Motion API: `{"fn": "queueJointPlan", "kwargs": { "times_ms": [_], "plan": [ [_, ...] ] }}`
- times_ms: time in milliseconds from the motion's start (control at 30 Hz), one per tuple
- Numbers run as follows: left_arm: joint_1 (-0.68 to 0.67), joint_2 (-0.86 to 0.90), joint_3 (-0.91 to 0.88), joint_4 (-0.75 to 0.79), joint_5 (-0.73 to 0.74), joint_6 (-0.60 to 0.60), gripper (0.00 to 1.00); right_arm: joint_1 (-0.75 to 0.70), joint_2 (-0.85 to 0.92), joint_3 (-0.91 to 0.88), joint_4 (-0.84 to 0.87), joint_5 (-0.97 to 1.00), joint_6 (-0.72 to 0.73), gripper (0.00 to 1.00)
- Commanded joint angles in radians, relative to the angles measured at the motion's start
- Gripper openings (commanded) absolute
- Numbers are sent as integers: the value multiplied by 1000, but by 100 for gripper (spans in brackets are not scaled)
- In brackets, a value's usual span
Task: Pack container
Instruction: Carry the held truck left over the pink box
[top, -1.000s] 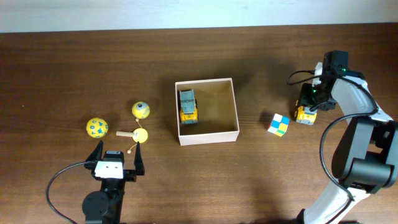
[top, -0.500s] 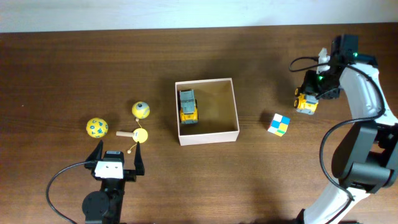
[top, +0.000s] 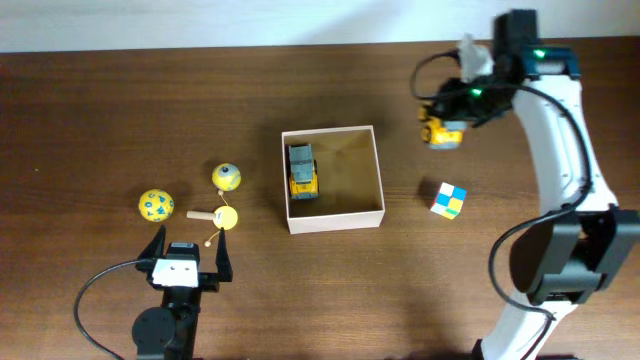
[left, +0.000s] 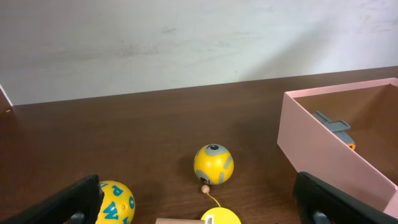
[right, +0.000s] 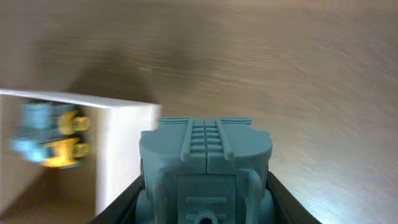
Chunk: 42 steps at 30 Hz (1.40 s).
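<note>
1. Right gripper (top: 447, 122): jaws clamped on a small yellow-and-grey toy truck (top: 438, 134), which appears to be lifted off the table (top: 120, 100). It hangs just right of the box's far right corner, not yet over the opening
2. Box (top: 335, 221): at the table's centre, open side up. A second toy truck (top: 303, 170) lies inside against the left wall, and the right half of the floor is bare
3. Left gripper (top: 190, 248): at the near left, jaws apart, holding nothing
4. Step in hand (judgement): carry the held truck over the right wall and set it in the free right half
5. Crossing: keep the truck's underside above the rim. The right wrist view shows the wall close below and to the left, and a clip would probably shove the light cardboard
6. Placement: stop over bare floor, clear of the second toy truck, then descend close to the floor before letting go. A high drop could bounce or roll on its wheels
7. Release: part the jaws only as far as needed and lift straight up, so a finger does not catch the wall
8. The coloured cube (top: 448, 199) right of the box looks like the nearest item to pack next
</note>
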<state>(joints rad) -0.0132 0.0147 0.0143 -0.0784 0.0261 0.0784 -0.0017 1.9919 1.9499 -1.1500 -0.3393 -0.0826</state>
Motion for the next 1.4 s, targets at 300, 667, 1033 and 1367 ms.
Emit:
{"fn": "queueJointPlan", "kwargs": {
  "times_ms": [300, 667, 1033, 1367],
  "plan": [
    [-4, -10, -6, -2, -3, 5, 99, 291, -5, 77, 16, 51, 67, 39],
    [-4, -10, -6, -2, -3, 5, 99, 487, -5, 66, 13, 408, 283, 39],
    [-4, -10, -6, -2, -3, 5, 99, 511, 21, -65, 72, 520, 414, 39],
    [-4, -10, -6, -2, -3, 5, 99, 511, 25, -226, 214, 513, 417, 39]
  ]
}}
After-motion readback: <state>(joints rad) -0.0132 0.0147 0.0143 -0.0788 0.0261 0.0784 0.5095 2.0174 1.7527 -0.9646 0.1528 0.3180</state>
